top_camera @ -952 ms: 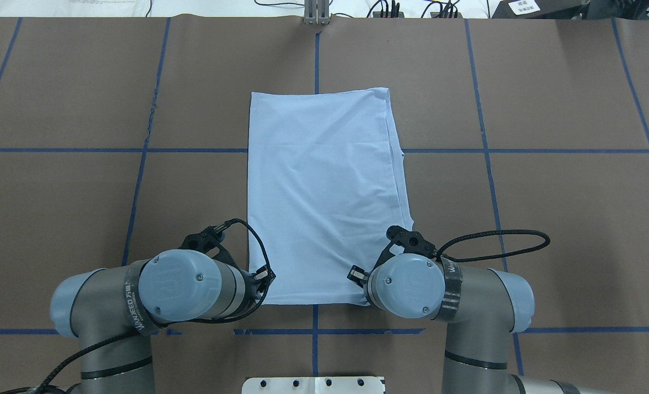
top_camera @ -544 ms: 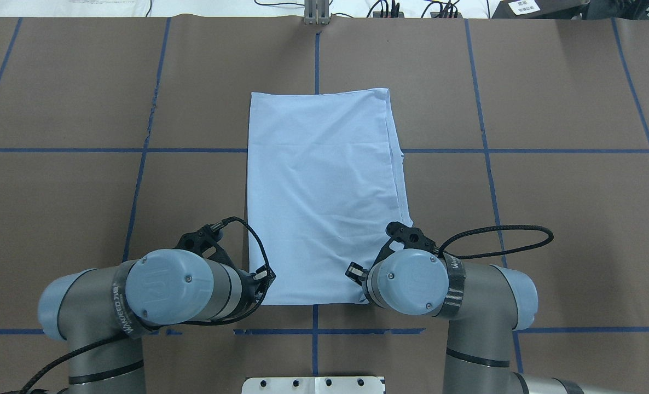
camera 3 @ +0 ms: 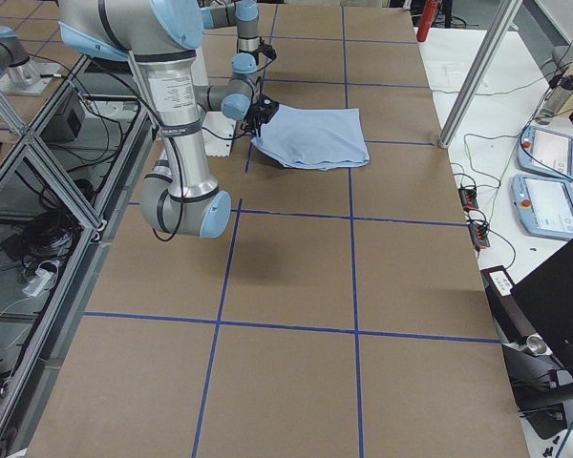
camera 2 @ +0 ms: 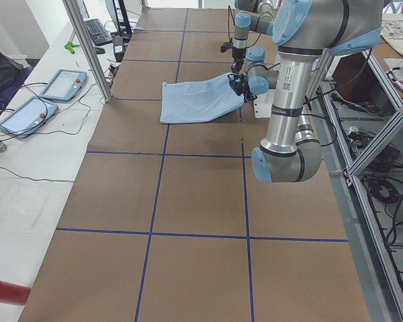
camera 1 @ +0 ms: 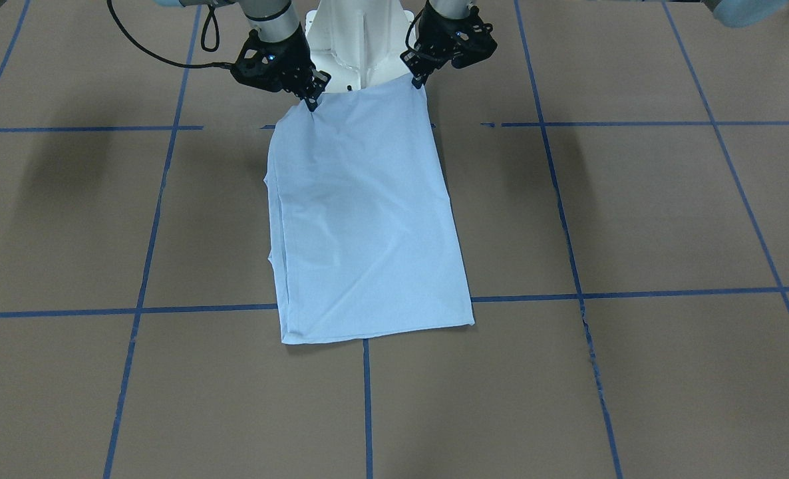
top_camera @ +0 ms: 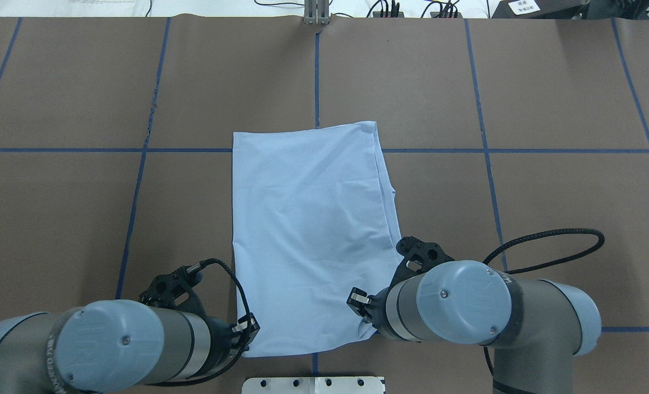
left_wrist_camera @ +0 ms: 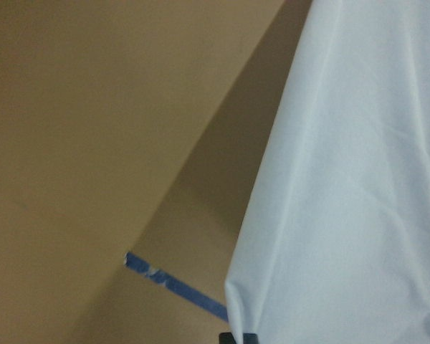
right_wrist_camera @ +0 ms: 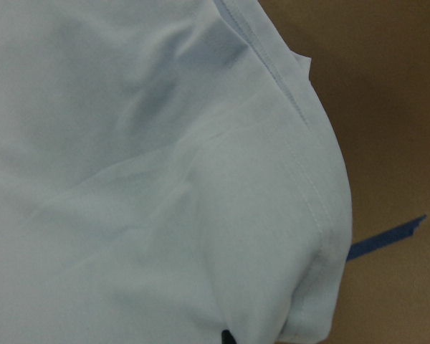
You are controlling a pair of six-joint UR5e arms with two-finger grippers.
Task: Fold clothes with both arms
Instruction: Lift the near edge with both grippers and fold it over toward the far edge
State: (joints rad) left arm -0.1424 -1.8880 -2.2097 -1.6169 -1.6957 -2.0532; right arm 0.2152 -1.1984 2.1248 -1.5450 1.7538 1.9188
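The light blue T-shirt (top_camera: 313, 230) is folded into a long rectangle in the middle of the table (top_camera: 549, 109). Its print and neck label are hidden. My left gripper (top_camera: 246, 328) is shut on the shirt's near left corner. My right gripper (top_camera: 360, 303) is shut on its near right corner. In the front-facing view the left gripper (camera 1: 418, 78) and the right gripper (camera 1: 311, 101) hold the shirt's near edge (camera 1: 368, 93) raised above the table, while the far part of the shirt (camera 1: 368, 266) lies flat. The wrist views show the cloth (left_wrist_camera: 358, 179) (right_wrist_camera: 150, 179) hanging close below the fingertips.
The white pedestal base (top_camera: 313, 384) stands just behind the raised edge. Blue tape lines (top_camera: 483, 109) mark a grid on the brown table cover. Tablets (camera 2: 64, 84) and a metal post (camera 2: 87, 47) stand beyond the table's far edge.
Both arms have drawn back toward the robot with the shirt's near corners held. The whole shirt has slid toward the robot, and its far edge is now near the cross tape line.
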